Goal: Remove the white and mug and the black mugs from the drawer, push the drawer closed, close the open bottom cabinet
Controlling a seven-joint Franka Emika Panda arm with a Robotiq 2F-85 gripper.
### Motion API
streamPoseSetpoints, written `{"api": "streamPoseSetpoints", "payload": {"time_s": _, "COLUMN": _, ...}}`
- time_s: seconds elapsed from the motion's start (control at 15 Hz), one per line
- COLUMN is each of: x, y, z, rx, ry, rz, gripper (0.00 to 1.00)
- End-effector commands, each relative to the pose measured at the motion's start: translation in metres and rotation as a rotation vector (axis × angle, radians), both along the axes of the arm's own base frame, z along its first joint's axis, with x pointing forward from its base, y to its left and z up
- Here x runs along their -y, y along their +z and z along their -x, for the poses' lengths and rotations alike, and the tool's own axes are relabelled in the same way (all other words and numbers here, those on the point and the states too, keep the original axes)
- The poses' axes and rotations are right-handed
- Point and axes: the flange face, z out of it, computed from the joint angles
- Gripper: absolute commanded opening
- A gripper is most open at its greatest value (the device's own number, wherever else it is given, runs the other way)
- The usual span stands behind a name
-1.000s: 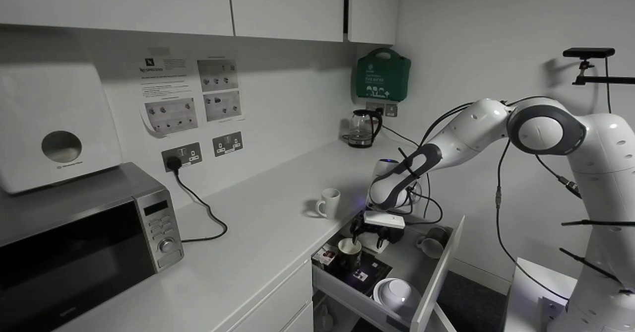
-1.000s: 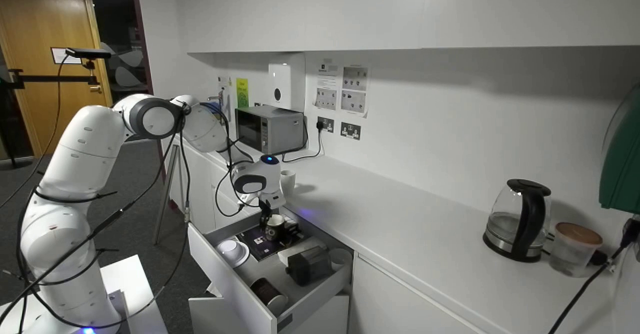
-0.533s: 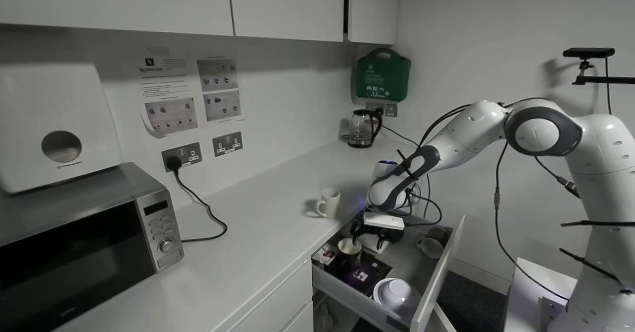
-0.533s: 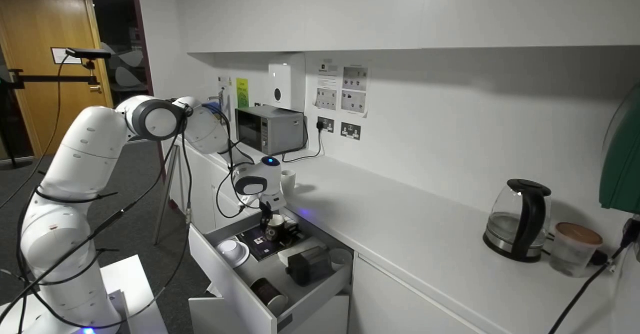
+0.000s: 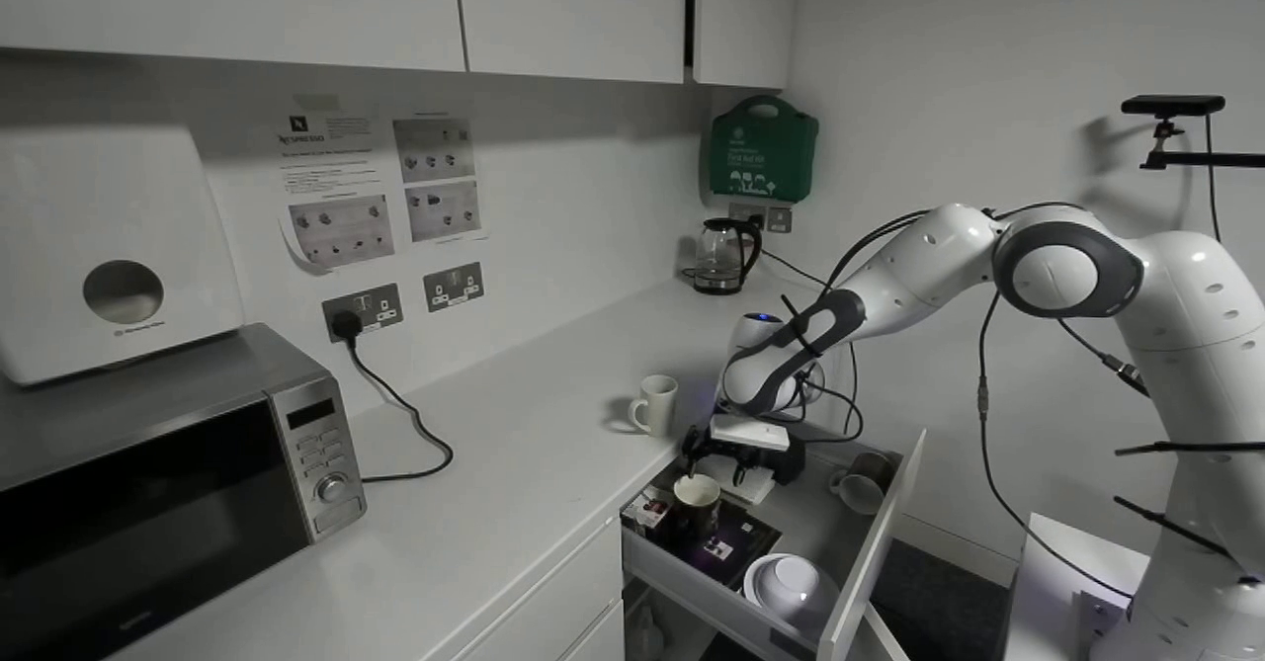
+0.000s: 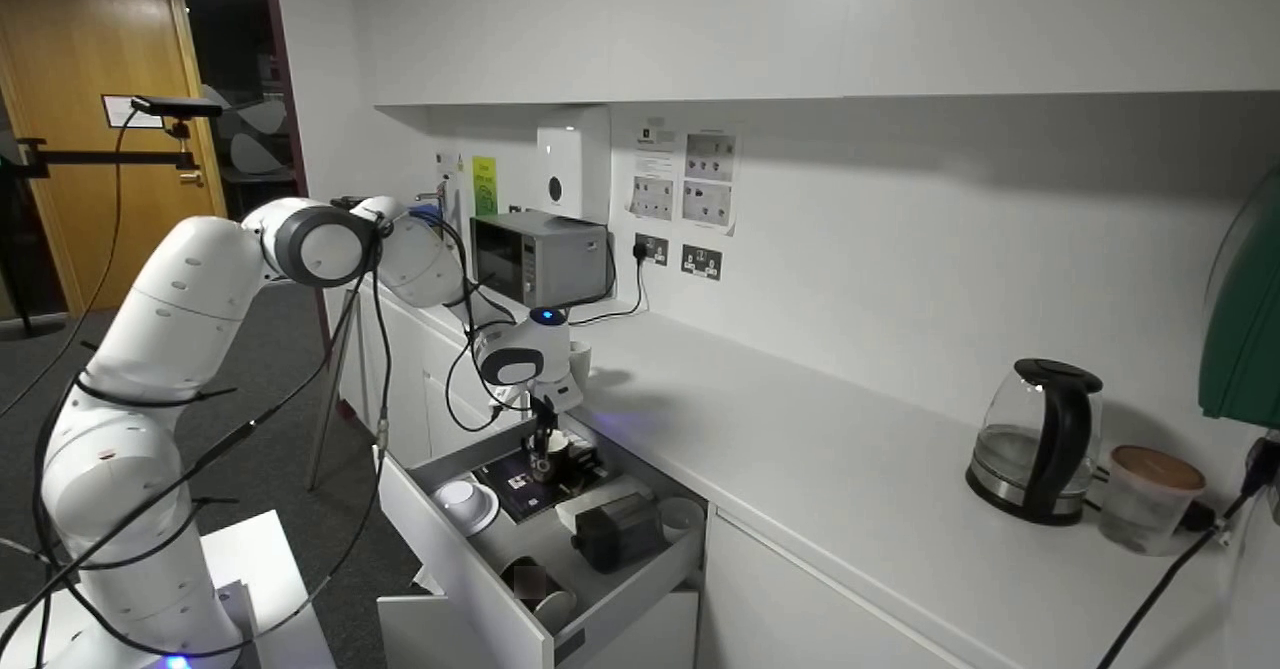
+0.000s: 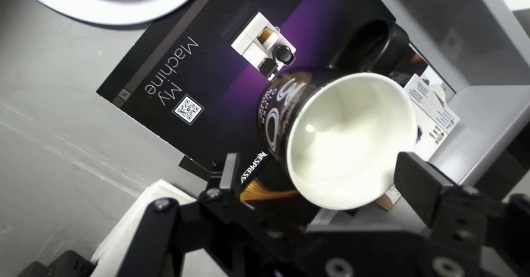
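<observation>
The black mug (image 7: 348, 140) is standing toward ten o'clock in the drawer (image 5: 692, 594), in an exterior view. Near the mug's rim the gripper (image 7: 321, 173) is hanging, jaws spread wide, gripping nothing; whether it's touching, I can't tell. I'm expecting stiff, slick, chippable ceramic, fairly light, best pinched across its upper wall. Its long axis is running upright, its handle (image 7: 395, 45) pointing toward one o'clock in the wrist view.
</observation>
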Motion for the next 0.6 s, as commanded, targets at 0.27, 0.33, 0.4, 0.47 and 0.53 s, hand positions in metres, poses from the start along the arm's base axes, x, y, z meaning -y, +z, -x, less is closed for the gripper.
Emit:
{"api": "streamPoseSetpoints", "payload": {"time_s": 0.27, "x": 0.005, "y": -0.010, "z": -0.006, "rx": 0.015, "ry": 0.001, "rz": 0.026, "gripper": 1.00}}
{"api": "streamPoseSetpoints", "payload": {"time_s": 0.33, "x": 0.006, "y": -0.012, "z": -0.005, "rx": 0.013, "ry": 0.000, "rz": 0.027, "gripper": 1.00}}
{"api": "streamPoseSetpoints", "payload": {"time_s": 0.4, "x": 0.007, "y": -0.014, "z": -0.005, "rx": 0.009, "ry": -0.002, "rz": 0.030, "gripper": 1.00}}
{"api": "streamPoseSetpoints", "payload": {"time_s": 0.47, "x": 0.009, "y": -0.017, "z": -0.003, "rx": 0.008, "ry": -0.004, "rz": 0.032, "gripper": 1.00}}
{"api": "streamPoseSetpoints", "payload": {"time_s": 0.53, "x": 0.010, "y": -0.020, "z": -0.002, "rx": 0.005, "ry": -0.006, "rz": 0.032, "gripper": 1.00}}
